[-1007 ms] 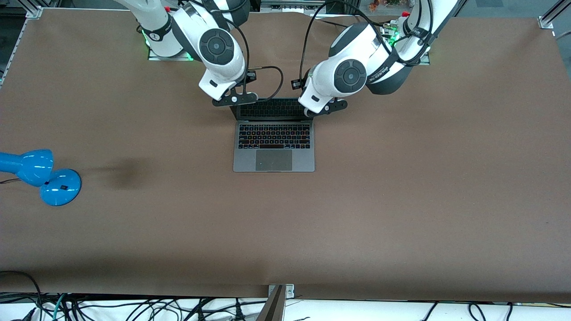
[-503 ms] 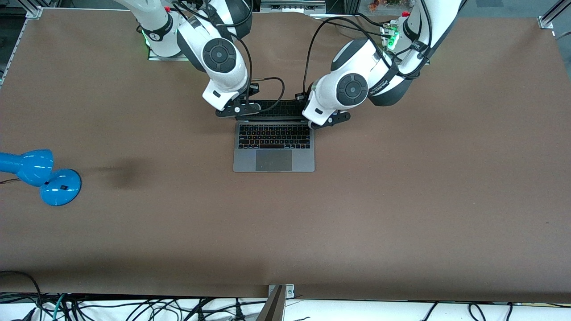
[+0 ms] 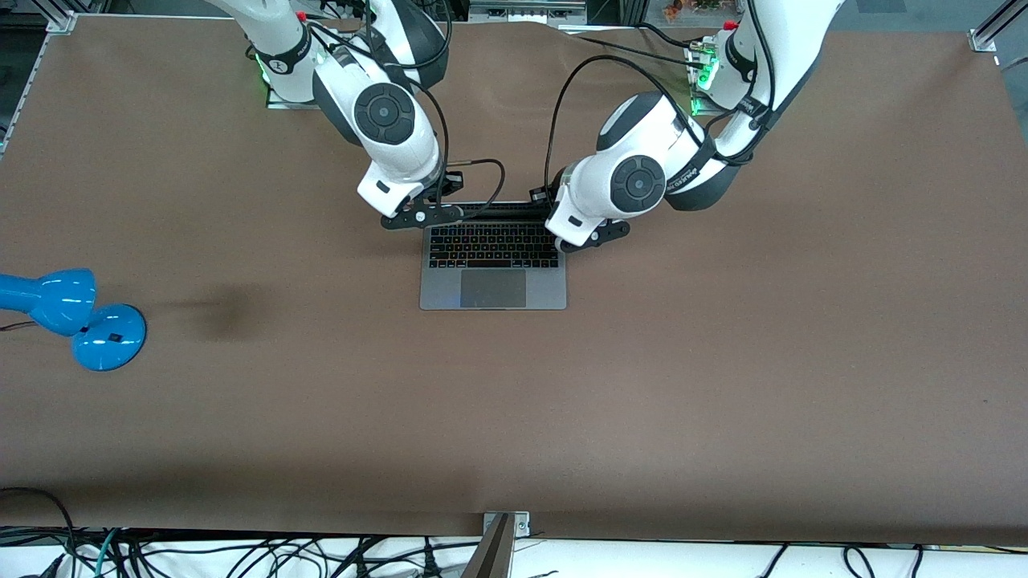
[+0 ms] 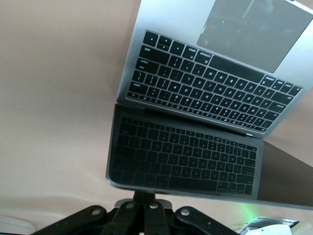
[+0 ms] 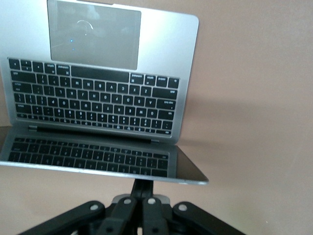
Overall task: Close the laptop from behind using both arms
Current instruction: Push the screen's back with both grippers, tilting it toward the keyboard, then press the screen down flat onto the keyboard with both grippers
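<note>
The space-grey laptop [image 3: 492,281] sits open mid-table, its lid [image 3: 498,210] tipped forward over the black keyboard. My left gripper [image 3: 580,233] is shut, its fingertips against the back of the lid's top edge at the corner toward the left arm's end. My right gripper [image 3: 426,215] is shut and presses the lid's other corner. In the left wrist view the shut gripper [image 4: 143,196] touches the lid edge, and the dark screen [image 4: 186,156] mirrors the keys. The right wrist view shows the same: gripper [image 5: 143,185], screen [image 5: 93,154], keyboard [image 5: 93,103].
A blue desk lamp [image 3: 72,313] lies near the table edge at the right arm's end. The brown table top [image 3: 723,361] stretches around the laptop. Cables hang below the table's near edge [image 3: 241,554].
Both grippers have moved toward the front camera, pushing the lid. The lid has tilted further down over the keyboard, so less of the screen shows from the front.
</note>
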Tool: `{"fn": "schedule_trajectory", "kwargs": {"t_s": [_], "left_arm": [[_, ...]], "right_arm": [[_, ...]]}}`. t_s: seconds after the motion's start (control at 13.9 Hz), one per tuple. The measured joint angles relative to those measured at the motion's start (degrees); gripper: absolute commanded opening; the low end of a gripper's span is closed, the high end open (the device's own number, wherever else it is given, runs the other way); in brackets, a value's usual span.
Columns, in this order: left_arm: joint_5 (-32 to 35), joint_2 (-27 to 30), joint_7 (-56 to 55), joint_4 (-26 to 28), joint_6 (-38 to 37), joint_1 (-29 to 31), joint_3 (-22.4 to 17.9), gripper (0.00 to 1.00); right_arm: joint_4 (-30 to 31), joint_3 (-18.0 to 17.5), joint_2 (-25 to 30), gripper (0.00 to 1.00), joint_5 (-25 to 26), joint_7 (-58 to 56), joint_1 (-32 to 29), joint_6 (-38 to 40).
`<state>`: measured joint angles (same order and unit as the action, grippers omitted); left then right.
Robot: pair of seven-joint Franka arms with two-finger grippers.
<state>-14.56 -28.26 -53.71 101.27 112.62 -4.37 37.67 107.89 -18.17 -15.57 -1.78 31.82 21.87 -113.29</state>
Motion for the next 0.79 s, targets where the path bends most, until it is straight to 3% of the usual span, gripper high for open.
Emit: {"fn": "schedule_trajectory", "kwargs": {"t_s": [0.79], "left_arm": [[5.6, -8.6, 0.0, -7.8, 0.4, 0.1, -2.0, 0.0]], "right_arm": [[-4.0, 0.3, -8.0, 0.0, 4.3, -0.1, -1.8, -6.9]]}}
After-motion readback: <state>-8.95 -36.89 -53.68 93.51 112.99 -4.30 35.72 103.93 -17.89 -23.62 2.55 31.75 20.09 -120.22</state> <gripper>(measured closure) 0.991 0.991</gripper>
